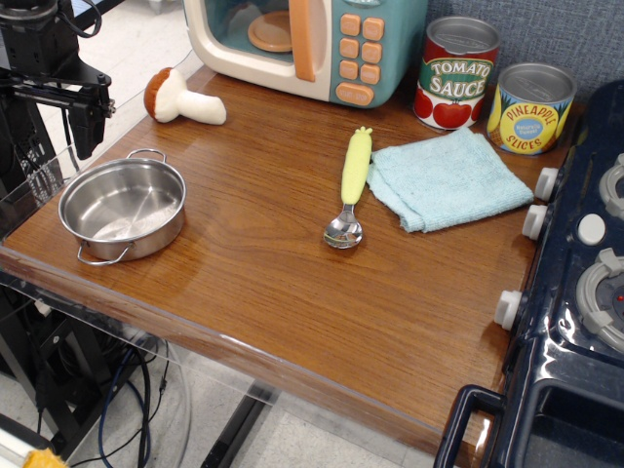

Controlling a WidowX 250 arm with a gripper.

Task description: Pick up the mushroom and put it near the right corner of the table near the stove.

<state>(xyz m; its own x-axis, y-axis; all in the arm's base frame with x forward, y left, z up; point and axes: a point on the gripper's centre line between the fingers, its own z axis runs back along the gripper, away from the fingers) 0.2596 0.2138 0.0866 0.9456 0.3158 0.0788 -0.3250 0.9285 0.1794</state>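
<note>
At upper left of the frame, the mushroom [182, 98] lies on the table [283, 283] beside the microwave [312, 44]. Left of it hangs the gripper [86, 125], jaw state unclear. The stove [575, 292] sits at right.

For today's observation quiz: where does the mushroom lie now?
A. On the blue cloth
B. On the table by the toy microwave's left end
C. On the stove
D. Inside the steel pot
B: the mushroom lies on the table beside the microwave, untouched.
</note>
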